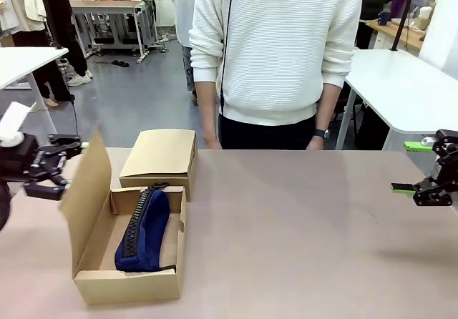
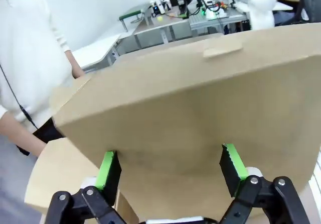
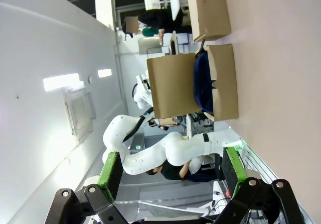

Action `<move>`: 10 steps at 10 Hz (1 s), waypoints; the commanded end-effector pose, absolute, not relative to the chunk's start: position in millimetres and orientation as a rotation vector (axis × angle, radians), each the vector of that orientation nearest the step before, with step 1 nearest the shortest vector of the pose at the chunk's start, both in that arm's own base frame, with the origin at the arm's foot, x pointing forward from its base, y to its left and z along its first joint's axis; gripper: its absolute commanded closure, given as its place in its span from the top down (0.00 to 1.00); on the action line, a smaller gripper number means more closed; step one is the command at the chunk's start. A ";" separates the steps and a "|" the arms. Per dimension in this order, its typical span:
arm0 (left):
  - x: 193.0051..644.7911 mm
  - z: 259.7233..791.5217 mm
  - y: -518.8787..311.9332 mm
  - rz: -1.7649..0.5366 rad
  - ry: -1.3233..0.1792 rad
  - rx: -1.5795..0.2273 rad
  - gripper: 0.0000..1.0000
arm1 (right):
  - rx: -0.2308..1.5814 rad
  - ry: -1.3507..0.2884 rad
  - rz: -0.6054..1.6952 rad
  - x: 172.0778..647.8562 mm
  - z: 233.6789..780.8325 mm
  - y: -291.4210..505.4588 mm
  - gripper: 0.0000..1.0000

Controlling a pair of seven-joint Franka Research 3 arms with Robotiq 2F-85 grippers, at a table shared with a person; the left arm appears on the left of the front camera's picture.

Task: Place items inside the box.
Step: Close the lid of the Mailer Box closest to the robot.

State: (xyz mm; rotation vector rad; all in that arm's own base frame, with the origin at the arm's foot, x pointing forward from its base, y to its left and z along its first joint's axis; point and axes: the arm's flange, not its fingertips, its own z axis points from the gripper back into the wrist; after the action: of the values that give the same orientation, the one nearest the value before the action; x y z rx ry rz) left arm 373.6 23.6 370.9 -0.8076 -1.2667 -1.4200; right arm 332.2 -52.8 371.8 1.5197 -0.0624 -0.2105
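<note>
Bright, even overhead indoor light, soft shadows on the table (image 1: 300,226). Front view sharp. Left wrist view: box flap (image 2: 200,118) close up, slightly blurred, washed-out background. Right wrist view rolled sideways, wide-angle bend at edges, ceiling lights (image 3: 61,82) glaring.

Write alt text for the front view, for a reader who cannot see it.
An open cardboard box on a table holds a navy pouch, its lid raised beside the open left gripper. A closed box sits behind it, the open right gripper hovers at the table's other side, and a person stands opposite.
</note>
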 end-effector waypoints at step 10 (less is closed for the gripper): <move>174.4 267.1 -123.0 -1.710 -1.107 -0.632 1.00 | 1.541 -0.059 -0.234 333.6 378.7 -51.9 1.00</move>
State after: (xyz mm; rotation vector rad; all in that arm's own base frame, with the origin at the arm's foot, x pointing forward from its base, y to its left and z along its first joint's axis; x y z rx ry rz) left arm 368.4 -166.7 343.8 -0.6975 -1.0505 -1.6887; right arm 332.1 -52.8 371.8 1.5195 -0.0621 -0.2107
